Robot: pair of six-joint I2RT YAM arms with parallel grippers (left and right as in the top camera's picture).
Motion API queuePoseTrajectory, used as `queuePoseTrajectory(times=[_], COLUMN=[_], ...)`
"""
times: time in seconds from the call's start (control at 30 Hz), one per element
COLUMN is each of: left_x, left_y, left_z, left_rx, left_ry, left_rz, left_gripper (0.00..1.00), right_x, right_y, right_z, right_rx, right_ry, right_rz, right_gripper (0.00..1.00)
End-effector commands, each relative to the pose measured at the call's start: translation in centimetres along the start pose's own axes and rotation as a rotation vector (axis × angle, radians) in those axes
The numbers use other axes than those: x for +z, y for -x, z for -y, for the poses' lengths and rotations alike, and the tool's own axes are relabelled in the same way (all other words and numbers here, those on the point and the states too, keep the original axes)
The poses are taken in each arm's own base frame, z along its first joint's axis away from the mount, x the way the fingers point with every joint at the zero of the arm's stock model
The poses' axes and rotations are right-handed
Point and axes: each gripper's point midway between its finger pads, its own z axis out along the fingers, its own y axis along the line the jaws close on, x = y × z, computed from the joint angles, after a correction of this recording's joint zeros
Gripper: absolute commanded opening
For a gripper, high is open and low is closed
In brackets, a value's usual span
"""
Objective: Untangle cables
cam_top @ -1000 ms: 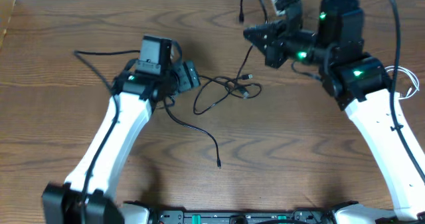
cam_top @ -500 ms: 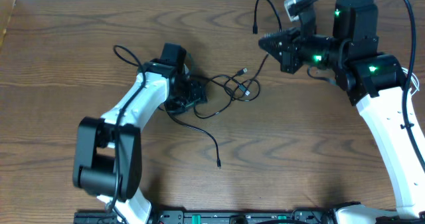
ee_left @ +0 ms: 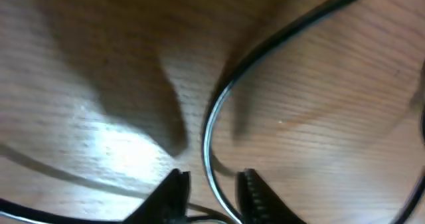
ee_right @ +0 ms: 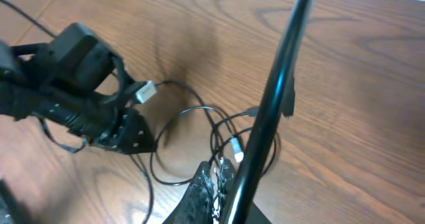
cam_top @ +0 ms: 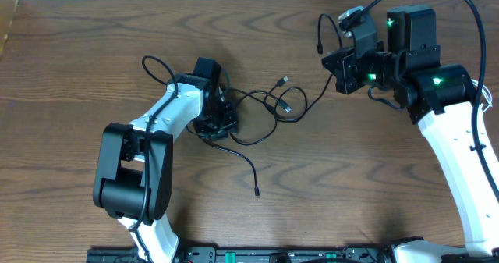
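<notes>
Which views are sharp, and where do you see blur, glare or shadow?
Overhead: sharp, evenly lit. Left wrist: soft all over, the cable blurred, glare on the table, shadow beside it. Right wrist: the near cord is a blurred bar; the tangle behind is clearer.

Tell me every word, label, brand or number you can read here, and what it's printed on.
None can be read in any view.
Left arm and right arm: plain white and black shells, no lettering visible.
Strip at the table's near edge: small marks, too small to read.
Cables: no print visible.
</notes>
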Motion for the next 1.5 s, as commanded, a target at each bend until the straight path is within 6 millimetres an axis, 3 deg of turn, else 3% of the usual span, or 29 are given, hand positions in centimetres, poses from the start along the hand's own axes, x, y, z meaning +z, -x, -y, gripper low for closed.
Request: queuePoseTrajectory(times=[0.0, 0.1, 0.2, 0.3, 0.37, 0.47, 0.57, 0.8, 0.9, 0.93, 1.0, 1.1, 1.17, 1.47], left_x=[-0.3, -0.4, -0.5, -0.7, -0.8, -0.9, -0.9, -0.6, -0.6, -0.6, -0.6, -0.6, -0.6, -0.6], left_y=[1.3, 2.4, 3.4, 4.4, 5.1, 5.7, 5.6, 5.0, 5.3, 5.3, 5.3, 5.3, 5.3, 5.3], left_z=[-1.2, -1.5, -0.9, -0.2, 0.3, 0.7, 0.6, -0.5, -0.9, -0.9, -0.9, -0.9, -0.9, -0.9], left_rx=[-0.004, 0.004, 0.017, 0.030, 0.039, 0.046, 0.045, 0.032, 0.030, 0.030, 0.030, 0.030, 0.030, 0.030], left_ry=[0.075, 0.101, 0.076, 0.049, 0.032, 0.016, 0.019, 0.068, 0.090, 0.090, 0.090, 0.090, 0.090, 0.090], left_rz=[0.061, 0.113, 0.156, 0.197, 0.224, 0.248, 0.244, 0.228, 0.245, 0.244, 0.244, 0.244, 0.244, 0.244], left_gripper=[0.26, 0.29, 0.36, 0.56, 0.63, 0.64, 0.64, 0.65, 0.96, 1.00, 0.99, 0.99, 0.99, 0.99], right_x=[-0.1, 0.4, 1.6, 3.5, 4.6, 6.4, 8.0, 11.4, 12.5, 12.8, 13.4, 14.0, 14.4, 14.8], right_y=[0.5, 0.0, -2.2, -4.6, -5.9, -7.5, -8.8, -12.4, -14.0, -14.4, -15.3, -16.3, -16.8, -16.9], right_z=[0.7, 0.8, 1.0, 1.1, 1.2, 1.4, 1.7, 3.2, 3.9, 4.2, 4.8, 5.3, 5.4, 4.9], right_rx=[-0.027, -0.015, 0.023, 0.058, 0.076, 0.092, 0.109, 0.159, 0.178, 0.181, 0.185, 0.195, 0.203, 0.219], right_ry=[-0.037, -0.035, -0.025, -0.011, -0.003, 0.006, 0.012, 0.010, 0.001, -0.006, -0.025, -0.034, -0.031, 0.002], right_rz=[0.011, -0.016, -0.109, -0.215, -0.272, -0.338, -0.391, -0.516, -0.566, -0.579, -0.606, -0.637, -0.649, -0.649], right_gripper=[0.01, 0.01, 0.01, 0.01, 0.01, 0.01, 0.08, 0.12, 0.15, 0.18, 0.27, 0.51, 0.58, 0.63])
